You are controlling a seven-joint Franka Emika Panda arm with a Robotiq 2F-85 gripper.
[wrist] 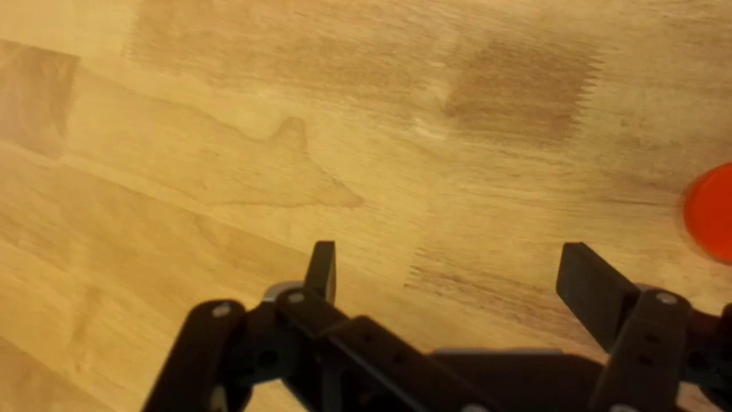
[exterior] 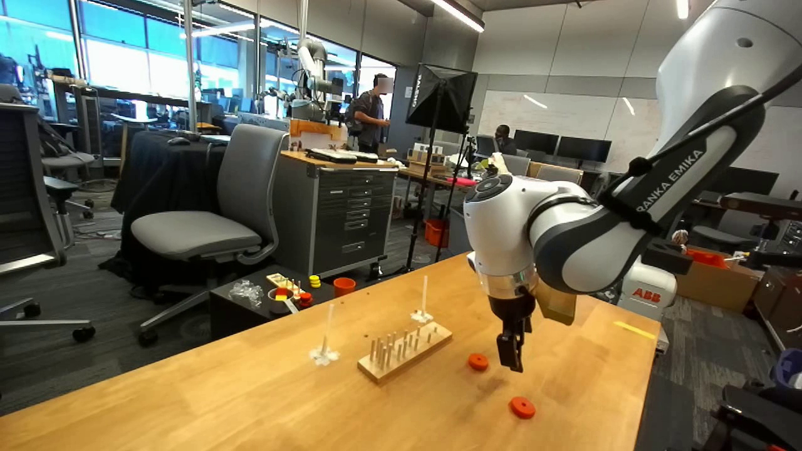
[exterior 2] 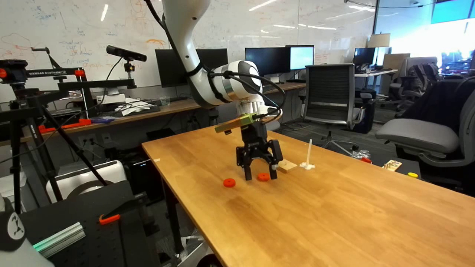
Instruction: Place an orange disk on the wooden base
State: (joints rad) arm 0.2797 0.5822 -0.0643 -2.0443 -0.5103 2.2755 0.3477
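Two orange disks lie flat and apart on the tabletop: one (exterior: pixel 478 364) nearer the wooden base, one (exterior: pixel 522 411) farther off. Both also show in another exterior view (exterior 2: pixel 263 178) (exterior 2: pixel 229 184). The wooden base (exterior: pixel 383 374), with rows of thin upright pegs, lies beside them; its end (exterior 2: pixel 288 166) shows past my gripper, which hides the rest. My gripper (exterior 2: pixel 261 173) points down above the table near the disks, fingers wide apart and empty. In the wrist view only bare wood shows between the fingertips (wrist: pixel 449 252); an orange disk (wrist: pixel 712 212) is cut off at the right edge.
Two thin white rods (exterior: pixel 326 335) (exterior: pixel 424 300) stand fixed upright on the table on the same side of the wooden base. A low black table (exterior: pixel 227 326) with an orange cup (exterior: pixel 344 286) and small parts stands beyond the table edge. A grey chair (exterior: pixel 200 232) stands behind.
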